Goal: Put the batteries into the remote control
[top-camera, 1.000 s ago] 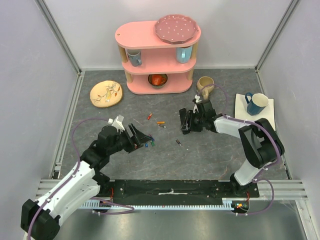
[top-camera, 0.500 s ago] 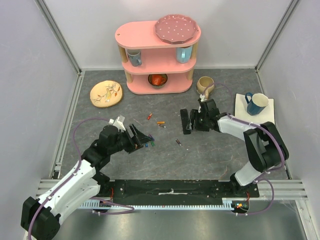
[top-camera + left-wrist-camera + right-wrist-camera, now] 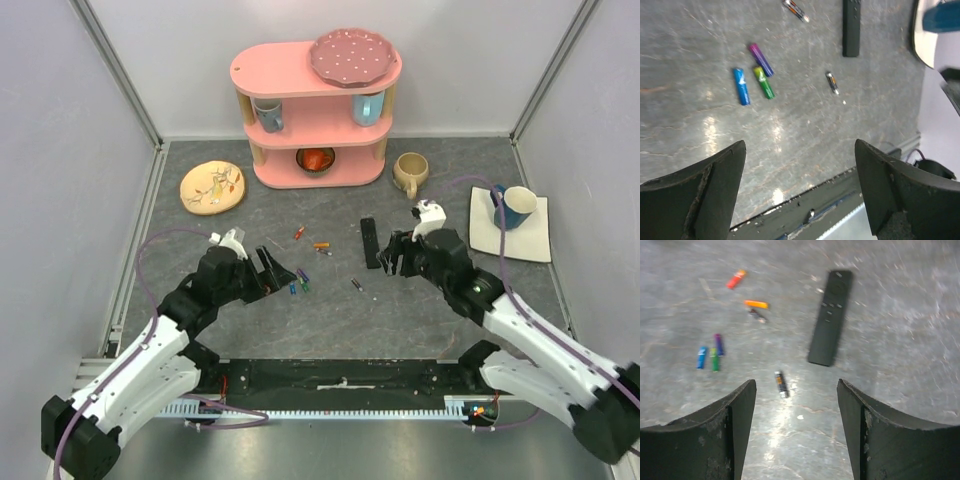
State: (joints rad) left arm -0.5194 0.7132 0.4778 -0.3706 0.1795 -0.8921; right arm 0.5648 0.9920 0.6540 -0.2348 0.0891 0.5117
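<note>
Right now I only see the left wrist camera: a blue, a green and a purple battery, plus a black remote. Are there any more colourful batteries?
Observer: Yes. A red battery and an orange battery lie past the top edge of your picture.
Operator: Is the other arm holding the remote?
Observer: No. The right gripper is open and holds nothing; the remote lies flat just ahead of it.
Operator: What's way at the back?
Observer: A pink shelf stands there.

Slim black remote control (image 3: 830, 317) lies flat, coloured batteries (image 3: 741, 86) scattered loose nearby
</note>
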